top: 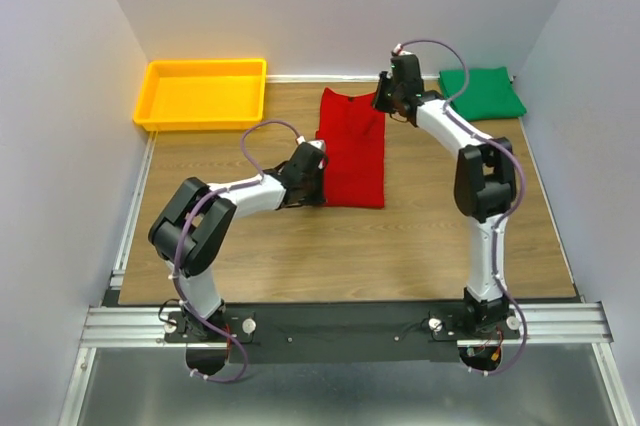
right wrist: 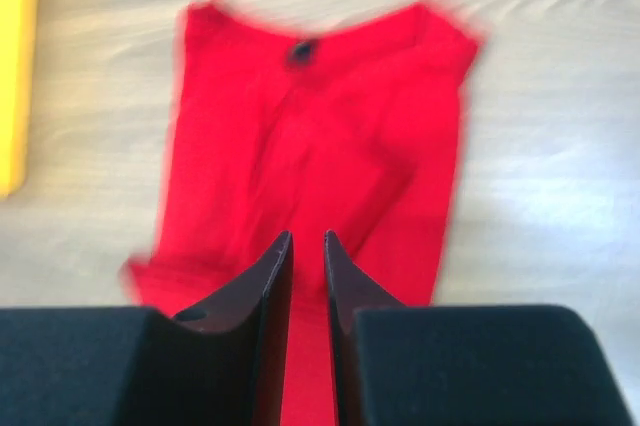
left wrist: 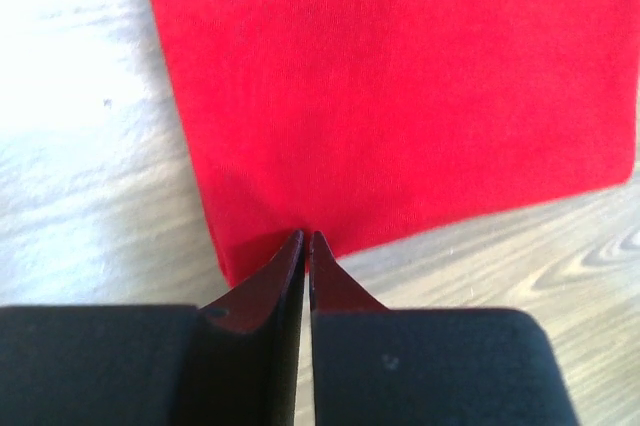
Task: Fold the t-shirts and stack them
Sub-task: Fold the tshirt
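my left gripper [left wrist: 305, 238] is pressed down to a hairline gap, and its tips sit right on the edge of the red t-shirt [left wrist: 400, 96], near the lower left corner of the cloth in the left wrist view. the fabric lies flat where the tips meet it, so i read it as not pinched there. in the overhead view that corner is the shirt's lower left, just left of the frame's centre.

my right gripper [right wrist: 307, 236] has its jaws a narrow slot apart with nothing between them. it hangs above the red shirt, and its wrist view is blurred. the collar end with a small dark label [right wrist: 300, 49] lies toward the top of that frame. from above, this gripper is at the shirt's upper right corner.

the red shirt lies as a long upright strip in the middle of the wooden table [top: 400, 246]. the green t-shirt [top: 482, 93] sits folded in the upper right of the overhead frame, well apart from the red one. a yellow tray [top: 200, 125] is in the upper left.
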{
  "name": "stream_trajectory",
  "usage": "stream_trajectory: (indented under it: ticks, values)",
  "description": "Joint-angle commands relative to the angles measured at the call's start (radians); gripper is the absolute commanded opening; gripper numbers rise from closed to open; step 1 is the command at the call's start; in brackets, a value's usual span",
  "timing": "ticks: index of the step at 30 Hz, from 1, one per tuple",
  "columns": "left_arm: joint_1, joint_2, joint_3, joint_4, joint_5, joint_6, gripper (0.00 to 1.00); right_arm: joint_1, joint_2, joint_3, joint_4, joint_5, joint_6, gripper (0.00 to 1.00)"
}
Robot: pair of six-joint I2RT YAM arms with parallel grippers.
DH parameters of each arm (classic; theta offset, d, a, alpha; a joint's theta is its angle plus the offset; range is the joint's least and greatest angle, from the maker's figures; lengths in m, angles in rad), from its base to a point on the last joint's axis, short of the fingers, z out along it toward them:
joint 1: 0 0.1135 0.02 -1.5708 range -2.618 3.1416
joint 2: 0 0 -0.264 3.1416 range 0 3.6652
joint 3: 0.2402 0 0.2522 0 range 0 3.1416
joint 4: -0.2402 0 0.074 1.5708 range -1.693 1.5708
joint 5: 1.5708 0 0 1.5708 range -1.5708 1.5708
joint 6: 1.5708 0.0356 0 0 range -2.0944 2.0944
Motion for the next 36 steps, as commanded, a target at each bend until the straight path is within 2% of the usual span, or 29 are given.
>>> stream_trajectory:
  ticks: [1, 2, 3, 4, 5, 7, 8, 9, 11, 13, 19, 24, 28, 30, 36]
  values:
    - [-0.003, -0.105, -0.04, 0.044, 0.015, -0.014, 0.12, 0.002, -0.201, -0.274, 0.029, -0.263, 0.079, 0.25]
    - [-0.003, -0.127, -0.049, 0.067, 0.015, -0.022, 0.12, -0.002, -0.241, -0.345, 0.101, -0.321, 0.099, 0.25]
    - [0.005, -0.17, -0.084, 0.093, 0.021, -0.028, 0.12, -0.007, -0.28, -0.431, 0.148, -0.45, 0.123, 0.25]
    - [0.012, -0.19, -0.103, 0.16, 0.048, -0.037, 0.12, -0.016, -0.359, -0.572, 0.2, -0.514, 0.184, 0.25]
    - [0.022, -0.21, -0.15, 0.196, 0.07, -0.062, 0.12, -0.021, -0.393, -0.658, 0.335, -0.574, 0.223, 0.26]
    - [0.048, -0.248, -0.201, 0.276, 0.107, -0.088, 0.12, -0.025, -0.458, -0.796, 0.486, -0.711, 0.307, 0.29]
    - [0.054, -0.253, -0.224, 0.357, 0.136, -0.097, 0.12, -0.025, -0.498, -0.934, 0.571, -0.752, 0.394, 0.31]
    - [0.06, -0.25, -0.241, 0.386, 0.151, -0.103, 0.12, -0.025, -0.507, -0.984, 0.71, -0.779, 0.435, 0.31]
    - [0.077, -0.215, -0.256, 0.437, 0.206, -0.11, 0.12, -0.025, -0.498, -1.074, 0.774, -0.815, 0.472, 0.31]
    - [0.095, -0.155, -0.253, 0.466, 0.242, -0.119, 0.11, -0.033, -0.477, -1.117, 0.801, -0.82, 0.467, 0.34]
    - [0.149, -0.023, -0.261, 0.492, 0.286, -0.143, 0.09, -0.086, -0.314, -1.237, 0.9, -0.852, 0.473, 0.34]
    - [0.186, 0.006, -0.318, 0.494, 0.319, -0.183, 0.06, -0.175, -0.24, -1.34, 0.989, -0.873, 0.498, 0.33]
    - [0.223, -0.056, -0.377, 0.499, 0.317, -0.195, 0.06, -0.205, -0.28, -1.361, 0.996, -0.912, 0.5, 0.33]
    - [0.223, -0.093, -0.385, 0.489, 0.311, -0.195, 0.06, -0.2, -0.352, -1.357, 0.994, -0.922, 0.53, 0.34]
    - [0.221, -0.29, -0.393, 0.445, 0.251, -0.2, 0.13, -0.102, -0.498, -1.279, 0.993, -0.912, 0.633, 0.44]
